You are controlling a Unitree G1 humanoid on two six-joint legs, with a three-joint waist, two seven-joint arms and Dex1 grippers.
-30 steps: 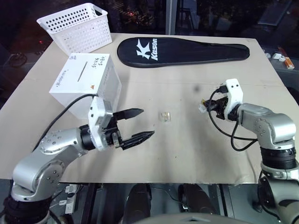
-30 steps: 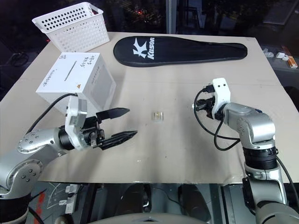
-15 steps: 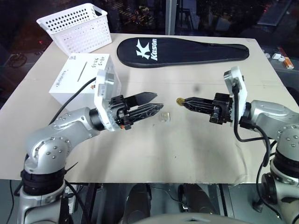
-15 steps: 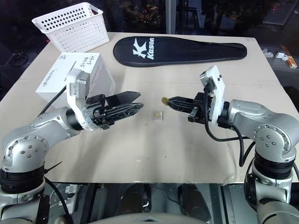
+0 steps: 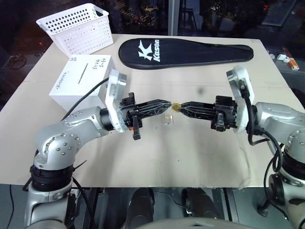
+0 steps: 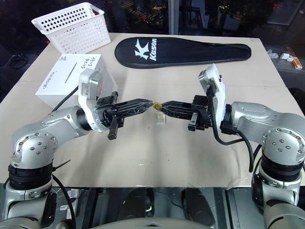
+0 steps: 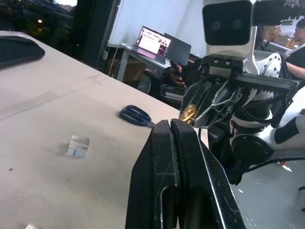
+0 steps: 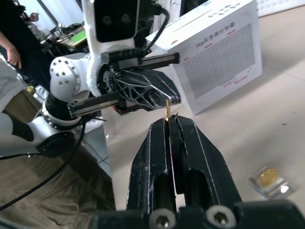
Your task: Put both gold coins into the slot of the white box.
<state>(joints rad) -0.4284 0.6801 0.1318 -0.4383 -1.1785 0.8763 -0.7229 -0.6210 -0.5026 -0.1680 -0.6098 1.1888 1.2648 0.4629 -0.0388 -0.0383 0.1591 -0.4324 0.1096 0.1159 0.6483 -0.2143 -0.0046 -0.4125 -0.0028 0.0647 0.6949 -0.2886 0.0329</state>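
From the head views, the gold coin (image 5: pixel 177 106) sits pinched edge-on at the right hand (image 5: pixel 181 108) tips, above the bench (image 5: pixel 200 152): thin, light, slippery, best gripped across its faces. The left hand (image 5: pixel 167 102), earlier spread, is now clenched, meeting it. In the right wrist view, the white box (image 8: pixel 224 52) stands behind.

a tan table (image 5: pixel 200 157) bears the white box (image 5: pixel 81 81); perforated basket (image 5: pixel 78 27); black racket cover (image 5: pixel 186 51); clear case (image 5: pixel 167 119).
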